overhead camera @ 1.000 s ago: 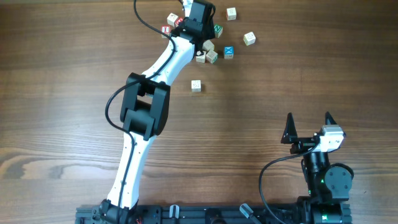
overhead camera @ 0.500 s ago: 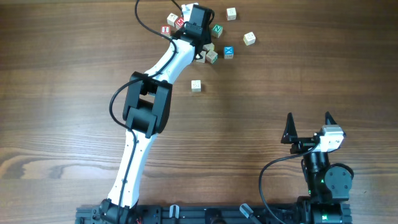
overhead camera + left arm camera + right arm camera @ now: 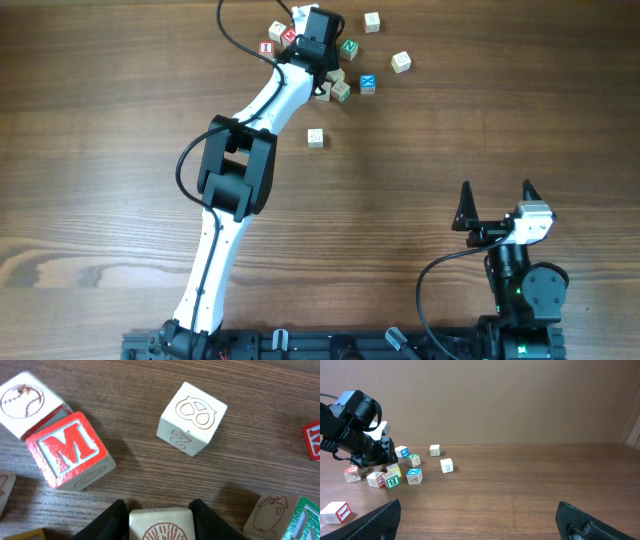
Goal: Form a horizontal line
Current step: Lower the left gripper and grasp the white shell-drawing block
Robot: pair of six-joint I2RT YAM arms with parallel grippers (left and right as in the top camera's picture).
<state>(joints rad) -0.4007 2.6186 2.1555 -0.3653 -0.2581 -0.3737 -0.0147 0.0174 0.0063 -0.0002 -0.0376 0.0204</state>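
My left gripper (image 3: 325, 66) is at the far cube cluster. In the left wrist view its jaws (image 3: 160, 510) press both sides of a pale beige cube with a red shell drawing (image 3: 161, 525). A short row of three small cubes (image 3: 344, 90) lies just in front of it, two pale ones with a cyan-faced cube (image 3: 368, 84) at its right end. The row also shows in the right wrist view (image 3: 393, 480). My right gripper (image 3: 495, 208) is wide open and empty near the front right, its fingers (image 3: 479, 507) far from the cubes.
Loose cubes surround the left gripper: a red M cube (image 3: 70, 450), a baseball cube (image 3: 22, 402), a pretzel cube (image 3: 192, 417), an apple cube (image 3: 272, 512). Beige cubes lie at the back right (image 3: 372, 21) (image 3: 401, 62). One beige cube (image 3: 316, 138) lies alone, nearer.
The left wrist shifted slightly toward the front-left over the cluster a second ago and has since held still. The right arm has not moved.
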